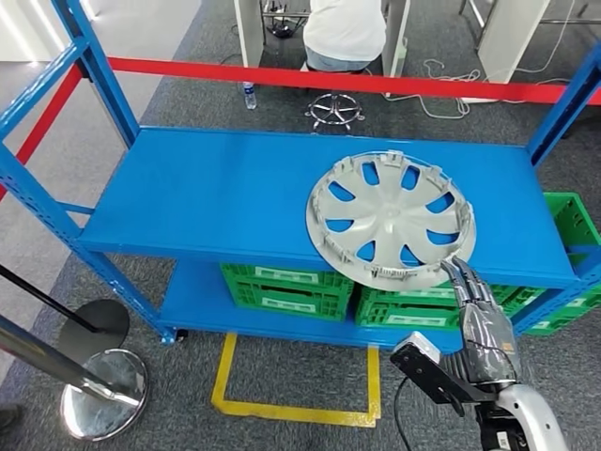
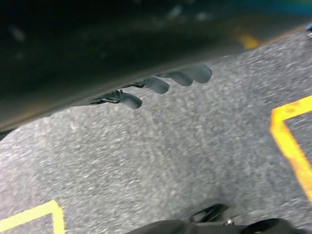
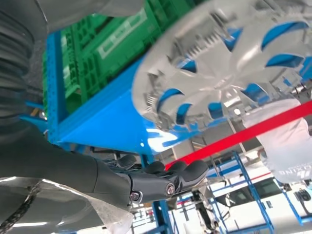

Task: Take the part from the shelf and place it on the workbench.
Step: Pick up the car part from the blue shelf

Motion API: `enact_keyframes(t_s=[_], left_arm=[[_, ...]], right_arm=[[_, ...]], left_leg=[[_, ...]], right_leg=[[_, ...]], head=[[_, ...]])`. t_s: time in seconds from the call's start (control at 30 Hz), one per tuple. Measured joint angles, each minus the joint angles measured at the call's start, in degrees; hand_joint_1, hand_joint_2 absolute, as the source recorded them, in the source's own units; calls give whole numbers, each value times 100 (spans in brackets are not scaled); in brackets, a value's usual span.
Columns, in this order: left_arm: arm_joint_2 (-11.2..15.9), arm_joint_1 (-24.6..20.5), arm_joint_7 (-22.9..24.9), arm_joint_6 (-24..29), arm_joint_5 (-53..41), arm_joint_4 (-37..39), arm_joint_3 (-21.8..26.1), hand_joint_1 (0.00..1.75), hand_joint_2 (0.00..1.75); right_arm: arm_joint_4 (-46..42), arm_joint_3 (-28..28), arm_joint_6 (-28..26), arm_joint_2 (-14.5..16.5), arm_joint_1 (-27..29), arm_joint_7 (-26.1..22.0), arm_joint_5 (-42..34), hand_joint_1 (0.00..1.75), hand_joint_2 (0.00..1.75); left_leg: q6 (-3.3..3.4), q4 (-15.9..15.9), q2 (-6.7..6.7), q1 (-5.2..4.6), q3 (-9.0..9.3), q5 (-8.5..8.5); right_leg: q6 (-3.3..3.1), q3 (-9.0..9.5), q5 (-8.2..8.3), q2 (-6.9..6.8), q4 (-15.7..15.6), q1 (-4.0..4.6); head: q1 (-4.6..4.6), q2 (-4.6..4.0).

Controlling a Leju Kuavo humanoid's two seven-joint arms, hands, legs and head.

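Note:
The part is a grey plastic wheel cover [image 1: 390, 221] with curved spokes. It lies flat on the right half of the blue shelf's upper board [image 1: 212, 197], its rim slightly over the front edge. My right hand [image 1: 482, 319] is raised just in front of it, and its dark fingers [image 1: 460, 277] stretch up to the near rim. In the right wrist view the wheel cover [image 3: 228, 63] hangs beyond the outstretched fingers [image 3: 162, 178], with a gap between them and nothing held. My left hand [image 2: 158, 85] hangs over grey carpet, fingers apart and empty.
Green crates [image 1: 287, 289] fill the lower shelf under the part. A red beam [image 1: 319, 80] crosses behind the shelf, where a person [image 1: 345, 33] sits. Two stanchion bases [image 1: 106, 390] stand on the floor at the left. Yellow tape [image 1: 298, 409] marks the carpet before the shelf.

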Motion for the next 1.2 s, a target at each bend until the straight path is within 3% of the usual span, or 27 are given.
enact_keyframes(t_s=[0.03, 0.07, 0.2, 0.27, 0.33, 0.4, 0.43, 0.47, 0.53, 0.57, 0.6, 0.63, 0.7, 0.77, 0.83, 0.87, 0.9, 0.93, 1.0, 1.03, 1.1, 1.13, 1.2], left_arm=[[-1, 3, -1, 1, 0, -1, 1, 0, 0], [-1, 1, 0, 1, 0, -2, 1, 0, 0], [-9, 11, -3, 2, -1, -9, 3, 0, 0], [-14, 16, -5, 2, 0, -11, 3, 0, 0], [-14, 12, -7, 2, 0, -11, 3, 0, 0], [-14, 20, -7, 2, -1, -11, 4, 0, 0], [-14, 24, -7, 2, -1, -11, 5, 0, 0], [-15, 28, -7, 2, -1, -11, 5, 0, 0], [-16, 33, -7, 1, 0, -10, 5, 0, 0], [-16, 32, -7, 1, 0, -10, 6, 0, 0], [-16, 27, -7, 0, 1, -10, 7, 0, 0], [-16, 18, -7, 0, 3, -10, 8, 0, 0], [-11, -3, -6, 0, 13, -16, 8, 0, 0], [-6, -14, -2, -1, 28, -25, 10, 0, 0], [-6, -14, 4, -2, 42, -31, 15, 0, 0], [-5, -12, 5, -2, 47, -32, 18, 0, 0], [-5, -11, 7, -3, 50, -33, 20, 0, 0], [-5, -11, 7, -3, 53, -34, 22, 0, 0], [-4, -10, 7, -3, 55, -36, 24, 0, 0], [-3, -11, 7, -3, 55, -36, 26, 0, 0], [-6, -18, 8, -3, 55, -38, 31, 0, 0], [-10, -16, 9, -2, 55, -39, 33, 0, 0], [-17, -6, 9, -2, 55, -41, 38, 0, 0]], right_arm=[[0, 0, 0, 0, -3, 0, 0, 0, 175], [-1, 0, 0, 0, -6, 1, 0, 0, 175], [-8, -2, -2, 0, -18, 0, -1, 0, 175], [-10, -3, -3, 0, -30, -2, -1, 0, 175], [-11, -2, -2, 0, -25, -1, -2, 0, 175], [-11, -2, -2, 0, -12, 1, -4, 0, 175], [-11, -2, -2, 0, -9, 1, -4, 0, 175], [-11, -2, -2, 0, -6, 1, -4, 0, 175], [-8, -2, 1, 0, 5, 4, -5, 0, 175], [-7, -2, 4, 0, 16, 4, -9, 0, 175], [-8, -2, 7, 0, 25, 4, -22, 0, 175], [-10, -3, 9, 0, 30, 4, -46, 0, 175], [-18, -6, 8, 0, 35, 2, -106, 0, 175], [-20, -5, 7, 1, 43, -1, -144, 0, 175], [-20, -4, 7, 2, 50, -2, -156, 0, 175], [-19, -4, 8, 2, 53, -2, -157, 0, 175], [-19, -4, 8, 2, 56, -2, -158, 0, 175], [-18, -4, 9, 2, 58, -1, -159, 0, 175], [-17, -4, 9, 2, 60, -1, -160, 0, 175], [-17, -4, 9, 2, 60, -1, -160, 0, 175], [-17, -4, 10, 2, 59, -1, -161, 0, 175], [-17, -3, 10, 2, 60, -1, -161, 0, 175], [-17, -4, 9, 2, 63, 0, -162, 0, 175]], left_leg=[[30, -295, 4, -12, 107, 144], [77, -472, 8, -26, 182, 153], [278, -716, -4, -16, 389, -61], [339, -771, -10, 1, 525, -122], [370, -783, -13, -7, 628, -220], [375, -784, -21, -18, 783, -353], [374, -785, -27, -23, 889, -429], [369, -787, -33, -28, 1008, -516], [341, -788, -44, -43, 1209, -684], [311, -790, -49, -51, 1277, -756], [279, -794, -53, -56, 1329, -801], [241, -788, -56, -59, 1358, -805], [169, -527, -49, -56, 1224, -673], [97, 93, -40, -48, 828, -615], [39, 648, -35, -23, 405, -923], [20, 787, -35, -9, 243, -1095], [10, 808, -34, 0, 143, -1156], [8, 674, -34, 6, 116, -1043], [30, 27, -30, 9, 261, -462], [52, -304, -23, 1, 353, -252], [112, -666, -11, -16, 439, -135], [118, -697, -8, -20, 440, -152], [131, -734, -9, -20, 455, -57]], right_leg=[[33, 56, -68, 3, -5, 4], [64, 83, -115, 1, -25, 10], [190, 173, -122, -11, 64, 10], [215, -145, -185, -7, 589, 8], [236, -720, -423, -6, 1365, 9], [241, -1149, -622, -6, 1678, 11], [229, -1229, -560, -7, 1552, 14], [207, -1245, -348, -7, 1275, 20], [142, -1205, 330, -10, 655, 41], [105, -1162, 584, -7, 481, 54], [71, -1133, 721, -4, 410, 67], [42, -1095, 711, 1, 410, 77], [-4, -993, 714, 4, 319, 59], [-45, -852, 693, -9, 189, 26], [-84, -731, 636, -18, 126, 19], [-96, -683, 599, -15, 117, 18], [-101, -639, 562, -9, 116, 17], [-101, -590, 526, -2, 116, 17], [-85, -496, 462, 8, 115, 17], [-68, -454, 435, 13, 119, 23], [-10, -452, 390, 18, 124, 37], [-16, -464, 347, 17, 133, 46], [-93, -494, 301, 11, 139, 52]], head=[[-4, -1], [-1, -1], [14, -1], [36, 0], [51, 1], [52, 1], [53, 1], [55, 1], [57, 1], [61, 1], [64, 1], [68, 1], [69, 1], [62, 0], [56, 0], [57, 0], [56, 0], [56, 0], [56, -1], [58, -1], [55, 1], [56, 1], [63, 1]])
